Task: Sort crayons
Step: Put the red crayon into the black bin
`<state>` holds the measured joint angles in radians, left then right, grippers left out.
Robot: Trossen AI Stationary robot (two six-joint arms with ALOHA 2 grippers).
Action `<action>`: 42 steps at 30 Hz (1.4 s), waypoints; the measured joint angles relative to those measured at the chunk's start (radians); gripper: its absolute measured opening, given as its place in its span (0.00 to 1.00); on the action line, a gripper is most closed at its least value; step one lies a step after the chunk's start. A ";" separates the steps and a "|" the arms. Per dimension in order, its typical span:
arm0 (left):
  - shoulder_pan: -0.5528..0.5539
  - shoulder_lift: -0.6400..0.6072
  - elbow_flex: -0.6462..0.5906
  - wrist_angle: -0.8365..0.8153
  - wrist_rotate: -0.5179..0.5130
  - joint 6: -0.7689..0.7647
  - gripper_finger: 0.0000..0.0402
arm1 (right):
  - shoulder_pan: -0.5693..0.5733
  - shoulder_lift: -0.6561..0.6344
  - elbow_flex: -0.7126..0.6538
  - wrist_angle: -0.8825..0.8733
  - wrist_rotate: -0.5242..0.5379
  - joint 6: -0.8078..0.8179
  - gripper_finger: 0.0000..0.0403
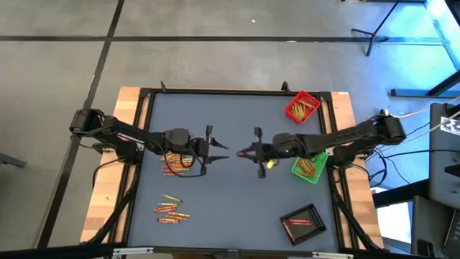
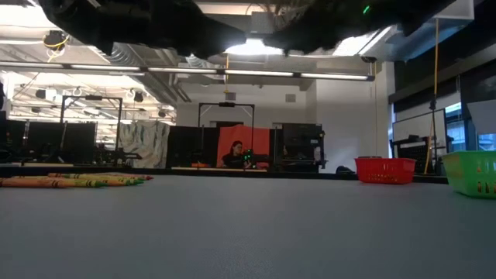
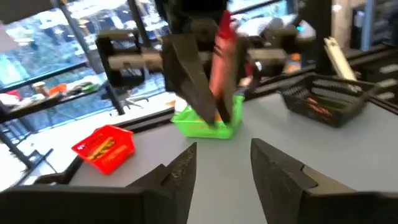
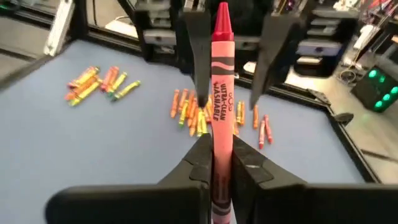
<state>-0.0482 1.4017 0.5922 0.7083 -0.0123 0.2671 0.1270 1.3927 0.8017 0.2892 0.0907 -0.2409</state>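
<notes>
Above the table's middle my two grippers face each other. My right gripper [image 1: 244, 152] is shut on a red crayon [image 4: 221, 93], which stands upright, tip up. The left gripper is open [image 3: 224, 163]; its fingers [image 4: 196, 50] stop a little short of the crayon without touching it. Loose crayons lie on the table in a pile [image 1: 178, 164] under the left arm, and more crayons [image 1: 170, 210] lie nearer the front left. My right gripper pinches the red crayon's wrapped barrel [image 4: 221, 140] between its two fingers, toward the blunt end. The fingers come about level from the table's right, and the crayon stands upright across them. Its pointed tip [image 4: 222, 15] points up, clear of the table.
A red tray [image 1: 302, 106] with crayons stands at the far right, a green tray [image 1: 310, 167] under the right arm, and a black tray [image 1: 302, 221] at the near right. The table's middle near part is bare grey surface [image 2: 248, 232].
</notes>
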 joint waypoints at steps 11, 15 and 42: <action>-0.082 -0.019 0.000 -0.046 -0.038 0.002 0.34 | 0.260 -0.145 0.147 -0.666 0.127 0.357 0.05; -0.102 -0.019 0.000 -0.044 -0.039 -0.004 0.34 | 0.362 -0.145 0.193 -0.810 0.128 0.511 0.10; -0.254 -0.019 0.000 -0.004 -0.267 -0.031 0.34 | 0.941 0.073 0.144 -0.946 0.082 1.514 0.15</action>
<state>-0.3023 1.3827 0.5922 0.7048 -0.2790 0.2363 1.0680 1.4658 0.9459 -0.6570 0.1727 1.2733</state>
